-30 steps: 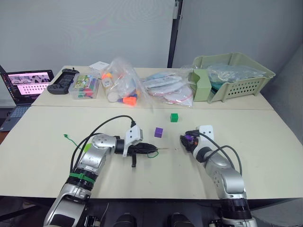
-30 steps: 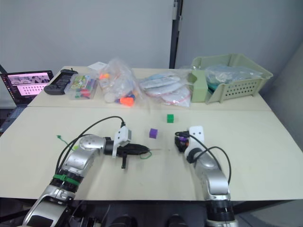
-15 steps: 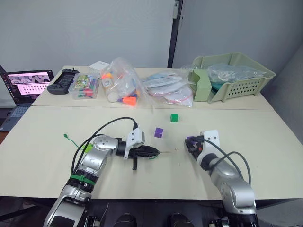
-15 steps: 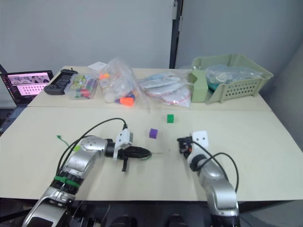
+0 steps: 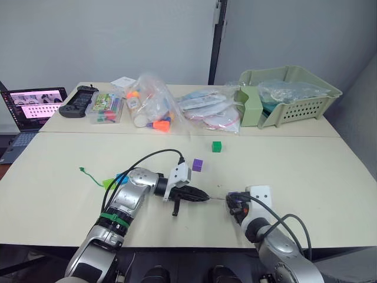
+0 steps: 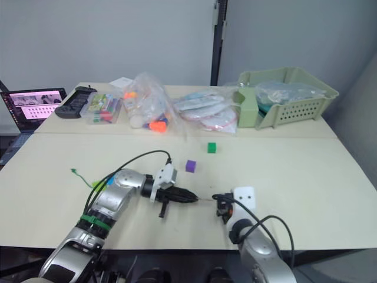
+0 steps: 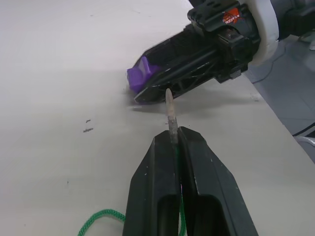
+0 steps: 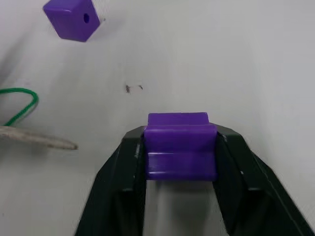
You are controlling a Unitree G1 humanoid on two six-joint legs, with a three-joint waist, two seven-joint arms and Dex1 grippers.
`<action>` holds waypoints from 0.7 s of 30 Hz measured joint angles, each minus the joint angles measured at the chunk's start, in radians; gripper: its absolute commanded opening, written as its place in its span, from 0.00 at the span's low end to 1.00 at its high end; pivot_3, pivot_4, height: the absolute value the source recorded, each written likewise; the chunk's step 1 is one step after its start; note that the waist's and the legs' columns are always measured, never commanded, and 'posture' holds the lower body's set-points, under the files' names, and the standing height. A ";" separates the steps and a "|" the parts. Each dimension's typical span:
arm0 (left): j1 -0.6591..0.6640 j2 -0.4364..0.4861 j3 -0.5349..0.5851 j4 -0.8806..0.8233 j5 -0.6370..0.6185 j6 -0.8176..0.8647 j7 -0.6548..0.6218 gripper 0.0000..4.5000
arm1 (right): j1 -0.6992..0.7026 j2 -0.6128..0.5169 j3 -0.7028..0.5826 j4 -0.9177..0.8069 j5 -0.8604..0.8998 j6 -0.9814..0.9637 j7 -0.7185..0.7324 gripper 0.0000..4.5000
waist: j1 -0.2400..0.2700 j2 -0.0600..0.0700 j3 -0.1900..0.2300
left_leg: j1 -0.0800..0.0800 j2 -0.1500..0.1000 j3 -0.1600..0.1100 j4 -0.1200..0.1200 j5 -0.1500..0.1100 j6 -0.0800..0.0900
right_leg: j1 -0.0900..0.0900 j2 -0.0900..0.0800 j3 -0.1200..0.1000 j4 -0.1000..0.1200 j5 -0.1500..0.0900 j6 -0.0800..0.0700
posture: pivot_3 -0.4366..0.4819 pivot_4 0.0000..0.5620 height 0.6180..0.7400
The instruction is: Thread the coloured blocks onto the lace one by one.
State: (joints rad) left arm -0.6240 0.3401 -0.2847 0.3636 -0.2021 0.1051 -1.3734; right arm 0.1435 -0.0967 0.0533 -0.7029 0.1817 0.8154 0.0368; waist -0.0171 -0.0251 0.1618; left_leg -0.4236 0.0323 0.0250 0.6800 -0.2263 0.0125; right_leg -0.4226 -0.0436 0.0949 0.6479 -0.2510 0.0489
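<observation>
My left gripper [image 5: 204, 198] is shut on the lace just behind its stiff greyish tip [image 7: 170, 109], which points at the right gripper. The green lace [image 5: 94, 178] trails away to the left, over the table to its knotted end. Just right of the tip, my right gripper [image 5: 232, 204] is shut on a purple block [image 8: 181, 145], low over the table. The tip stops a short way from this block [image 7: 140, 77]. A second purple block [image 5: 197, 165] and a dark green one [image 5: 217, 146] lie farther back. By my left forearm sit a blue block [image 5: 122, 177] and a lime green one [image 5: 108, 183].
Along the back stand a laptop [image 5: 32, 106], a black controller [image 5: 76, 101], a clear box of pens [image 5: 106, 109], clear bags of toys [image 5: 154, 105] and a green basket [image 5: 290, 94]. A black cable [image 5: 147, 158] arcs over my left arm.
My left gripper has moved right with the lace tip. The right gripper has drawn back toward the table's front edge with the purple block, so the two now nearly meet.
</observation>
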 measured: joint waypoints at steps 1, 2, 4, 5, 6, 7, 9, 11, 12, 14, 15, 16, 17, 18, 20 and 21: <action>0.000 0.000 0.000 0.007 0.000 -0.002 -0.002 0.00 | -0.002 -0.001 -0.007 -0.010 0.001 0.004 0.001 0.72 | 0.000 0.000 0.000 | 0.000 0.000 0.000 0.000 0.000 0.000 | 0.000 0.000 0.000 0.000 0.000 0.000 | 0.48 0.27 0.95; 0.000 -0.001 0.000 0.013 0.001 -0.005 -0.003 0.00 | -0.006 -0.002 -0.014 -0.020 0.002 0.012 0.003 0.79 | 0.000 0.000 0.000 | 0.000 0.000 0.000 0.000 0.000 0.000 | 0.000 0.000 0.000 0.000 0.000 0.000 | 0.48 0.27 0.95; -0.001 0.000 0.000 0.022 0.002 -0.014 -0.003 0.00 | -0.019 -0.001 -0.041 -0.045 0.039 0.049 0.018 0.98 | 0.000 0.000 0.000 | 0.000 0.000 0.000 0.000 0.000 0.000 | 0.000 0.000 0.000 0.000 0.000 0.000 | 0.48 0.27 0.95; -0.001 -0.001 0.000 0.023 0.002 -0.015 -0.003 0.00 | -0.022 -0.001 -0.048 -0.052 0.047 0.058 0.025 0.99 | 0.000 0.000 0.000 | 0.000 0.000 0.000 0.000 0.000 0.000 | 0.000 0.000 0.000 0.000 0.000 0.000 | 0.48 0.27 0.95; -0.001 0.000 0.000 0.023 0.002 -0.016 -0.003 0.00 | -0.028 -0.002 -0.069 -0.067 0.081 0.082 0.041 0.99 | 0.001 0.000 0.000 | 0.000 0.000 0.000 0.000 0.000 0.000 | 0.000 0.000 0.000 0.000 0.000 0.000 | 0.48 0.27 0.95; -0.001 0.000 0.000 0.023 0.002 -0.016 -0.002 0.00 | -0.033 -0.012 -0.099 -0.085 0.121 0.111 0.065 0.99 | 0.003 0.000 0.000 | 0.000 0.000 0.000 0.000 0.000 0.000 | 0.000 0.000 0.000 0.000 0.000 0.000 | 0.48 0.27 0.95; 0.000 0.007 0.000 0.022 0.002 -0.017 0.001 0.00 | -0.059 -0.064 -0.187 -0.120 0.218 0.174 0.124 0.99 | 0.003 0.000 0.000 | 0.000 0.000 0.000 0.000 0.000 0.000 | 0.001 0.000 0.000 0.000 0.000 0.000 | 0.48 0.27 0.95; 0.007 0.015 0.003 0.019 0.003 -0.019 0.009 0.00 | -0.113 -0.160 -0.290 -0.126 0.308 0.236 0.193 0.99 | 0.002 0.000 0.000 | 0.000 0.000 0.000 0.000 0.000 0.000 | 0.001 0.000 0.001 -0.001 0.000 0.000 | 0.48 0.27 0.95; 0.012 0.018 0.004 0.017 0.003 -0.019 0.011 0.00 | -0.140 -0.199 -0.334 -0.126 0.346 0.261 0.219 0.99 | 0.002 0.000 0.000 | 0.000 0.000 0.000 0.000 0.000 0.000 | 0.001 0.000 0.000 0.000 0.000 0.000 | 0.48 0.27 0.95; 0.022 0.020 0.005 0.010 0.003 -0.019 0.020 0.00 | -0.183 -0.271 -0.373 -0.122 0.408 0.296 0.270 0.99 | 0.001 0.000 0.000 | 0.000 0.000 -0.001 0.000 0.000 0.000 | 0.001 0.001 0.000 0.000 0.000 0.000 | 0.48 0.27 0.95; 0.028 0.021 0.007 0.000 0.003 -0.019 0.027 0.00 | -0.204 -0.339 -0.364 -0.112 0.428 0.307 0.315 0.99 | 0.001 0.000 0.000 | 0.000 0.000 -0.001 0.000 0.000 0.000 | 0.001 0.000 0.000 0.000 0.000 0.000 | 0.48 0.27 0.95; 0.036 0.019 0.007 -0.008 0.003 -0.019 0.033 0.00 | -0.227 -0.451 -0.342 -0.101 0.438 0.307 0.380 0.99 | 0.000 0.001 0.000 | 0.000 -0.001 0.000 -0.001 0.000 0.000 | 0.001 0.000 0.001 -0.001 0.000 0.000 | 0.48 0.27 0.95; 0.047 0.021 0.009 -0.019 0.003 -0.018 0.042 0.00 | -0.250 -0.563 -0.311 -0.087 0.435 0.297 0.452 0.99 | 0.000 0.001 0.000 | 0.000 0.000 0.001 0.000 0.000 0.000 | 0.001 0.000 0.001 -0.001 0.000 0.000 | 0.48 0.27 0.95; 0.057 0.021 0.010 -0.030 0.003 -0.016 0.053 0.00 | -0.266 -0.690 -0.262 -0.068 0.421 0.264 0.537 0.99 | -0.001 0.001 0.000 | 0.000 0.000 0.001 0.000 0.000 0.000 | 0.001 -0.001 0.001 -0.002 0.000 0.000 | 0.48 0.27 0.95; 0.082 0.022 0.012 -0.054 0.003 -0.015 0.074 0.00 | -0.293 -0.899 -0.144 -0.023 0.362 0.153 0.710 0.99 | -0.001 0.001 0.000 | 0.001 0.000 0.000 -0.001 0.000 0.000 | 0.001 0.000 0.000 -0.002 0.000 0.000 | 0.48 0.27 0.95; 0.092 0.022 0.012 -0.065 0.004 -0.014 0.082 0.00 | -0.300 -0.981 -0.077 0.004 0.312 0.079 0.786 0.99 | 0.000 0.001 0.000 | 0.000 0.000 0.000 -0.001 0.000 0.000 | 0.001 0.000 0.000 -0.002 0.000 0.000 | 0.48 0.27 0.95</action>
State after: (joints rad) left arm -0.5320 0.3622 -0.2728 0.2988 -0.1984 0.0906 -1.2914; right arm -0.1564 -1.0775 -0.0238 -0.6992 0.4939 0.8939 0.8227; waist -0.0166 -0.0243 0.1622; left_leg -0.4232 0.0324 0.0252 0.6790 -0.2264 0.0127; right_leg -0.4216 -0.0436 0.0947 0.6458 -0.2514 0.0491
